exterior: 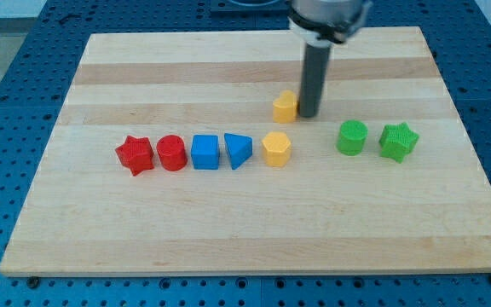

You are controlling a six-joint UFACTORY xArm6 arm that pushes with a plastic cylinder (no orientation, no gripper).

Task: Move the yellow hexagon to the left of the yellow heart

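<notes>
The yellow hexagon [276,148] lies near the middle of the wooden board, at the right end of a row of blocks. The yellow heart [285,106] lies just above it, slightly to the right; its shape is hard to make out. My tip [309,115] is down on the board, right against the heart's right side. The tip is above and to the right of the hexagon, apart from it.
Left of the hexagon stand a blue triangle [238,150], a blue cube [205,152], a red cylinder [171,153] and a red star [135,154]. A green cylinder [353,137] and a green star [399,141] lie to the right. The board [143,239] rests on a blue table.
</notes>
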